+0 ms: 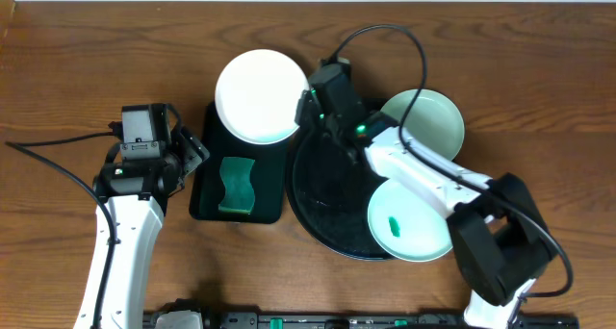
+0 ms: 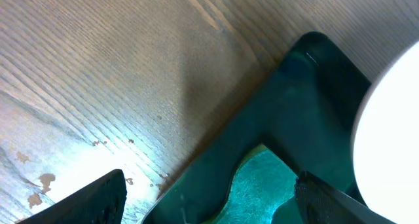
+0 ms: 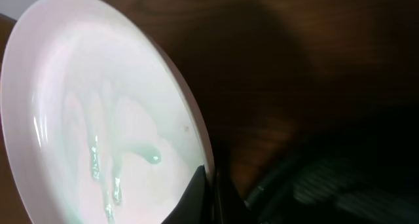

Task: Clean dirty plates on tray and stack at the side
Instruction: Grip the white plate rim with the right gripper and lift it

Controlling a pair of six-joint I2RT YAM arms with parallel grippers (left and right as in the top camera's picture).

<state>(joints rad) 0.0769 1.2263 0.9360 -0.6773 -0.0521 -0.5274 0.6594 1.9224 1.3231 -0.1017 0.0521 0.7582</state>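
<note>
Wooden table [image 1: 58,69], white plate [image 1: 255,93] overlapping top of rectangular black tray [image 1: 207,189], green sponge [image 1: 236,186] inside that tray, right gripper [image 1: 306,110] at white plate's right rim, round black tray [image 1: 322,199] carrying smeared mint plate [image 1: 419,233] at lower right, second mint plate [image 1: 433,122] overhanging its upper-right rim, left gripper [image 1: 192,152] just beside rectangular black tray.

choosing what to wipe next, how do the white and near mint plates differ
White plate overlaps the small tray, rim pinched by the right tool; mint plate lies free on the round tray. Mint plate bears a green smear, white plate faint streaks. Both round, glossy.
</note>
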